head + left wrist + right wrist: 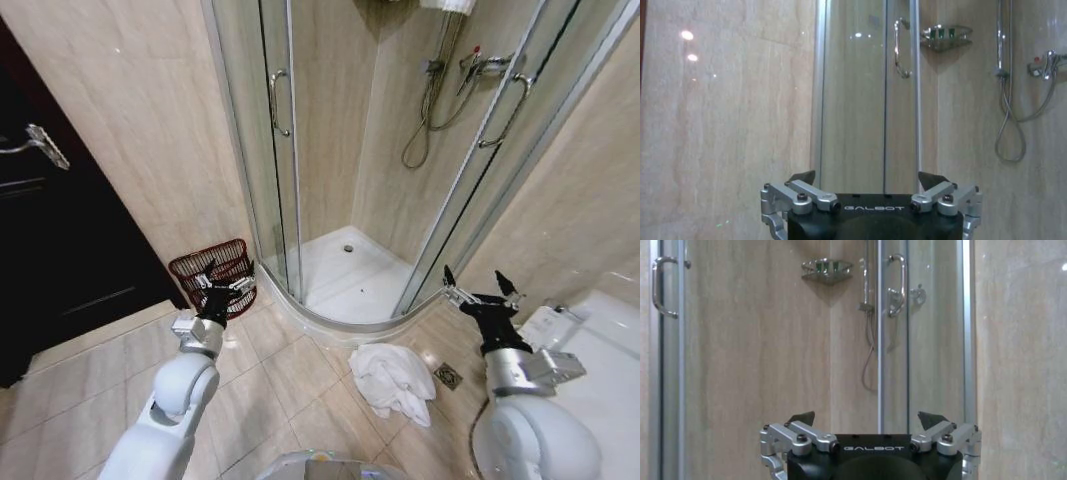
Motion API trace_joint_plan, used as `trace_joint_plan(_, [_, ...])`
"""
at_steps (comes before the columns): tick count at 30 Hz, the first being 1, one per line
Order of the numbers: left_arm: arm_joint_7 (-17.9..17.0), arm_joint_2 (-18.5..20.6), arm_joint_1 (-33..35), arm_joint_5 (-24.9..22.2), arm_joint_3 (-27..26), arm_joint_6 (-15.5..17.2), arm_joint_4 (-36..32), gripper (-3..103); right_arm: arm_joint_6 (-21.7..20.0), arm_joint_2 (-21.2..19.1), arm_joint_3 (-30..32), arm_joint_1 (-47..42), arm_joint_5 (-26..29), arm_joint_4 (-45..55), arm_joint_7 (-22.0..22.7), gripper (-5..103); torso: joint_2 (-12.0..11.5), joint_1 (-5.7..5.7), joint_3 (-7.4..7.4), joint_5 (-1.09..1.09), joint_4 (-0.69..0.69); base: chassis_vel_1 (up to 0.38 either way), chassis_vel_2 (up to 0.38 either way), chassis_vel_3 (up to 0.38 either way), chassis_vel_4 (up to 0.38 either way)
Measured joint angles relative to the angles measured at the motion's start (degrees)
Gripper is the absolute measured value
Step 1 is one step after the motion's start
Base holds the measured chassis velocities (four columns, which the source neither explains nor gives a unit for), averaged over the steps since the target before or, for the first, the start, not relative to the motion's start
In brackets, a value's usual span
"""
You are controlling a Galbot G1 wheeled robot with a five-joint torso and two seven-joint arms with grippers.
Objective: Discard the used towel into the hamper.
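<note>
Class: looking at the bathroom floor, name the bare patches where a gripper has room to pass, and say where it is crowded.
Bare tiles lie between the left gripper and the towel, bordered by the shower tray's curb. It is tighter around the towel, with a floor drain and the open right gripper beside it. The hamper sits wedged between door and shower.

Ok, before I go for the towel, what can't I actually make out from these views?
- Hamper, head view: the left pincer covers its front rim; its inside is too dark and small to read.
- Towel, head view: bunched up, so the folds underneath are hidden.
- Right pincer, head view: held open above the floor, apart from the towel; depth unclear.
- Wrist views face the shower wall, not the floor.
</note>
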Motion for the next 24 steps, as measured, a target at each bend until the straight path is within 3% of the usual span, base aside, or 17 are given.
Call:
trace_joint_plan(7, [-2.5,-1.1,1.3,0.5,1.3,-1.3,-2.1,100,0.3,0.0,-1.0,-0.2,1.0,-0.5,-0.4,100,1.6,0.72,0.93,-0.02,0.02,0.000,0.000,0.000,0.000])
trace_joint_plan(17, [-2.8,0.3,1.9,0.0,0.2,4.0,-5.0,100,0.4,-0.8,0.1,0.3,1.2,0.4,-0.2,100,4.0,1.70,2.37,-0.02,0.02,0.000,0.000,0.000,0.000])
trace_joint_plan(21, [-3.8,1.9,2.1,-3.6,-1.4,8.9,-8.0,100,0.5,-0.8,0.6,-0.7,1.3,0.4,0.1,100,5.2,2.22,3.01,-0.02,0.00,0.000,0.000,0.000,0.000])
trace_joint_plan(24, [-3.8,2.4,2.1,-4.5,-2.2,10.3,-9.0,100,0.4,-1.1,0.7,-0.8,1.6,0.4,0.4,100,6.0,2.52,3.46,-0.02,0.01,0.000,0.000,0.000,0.000])
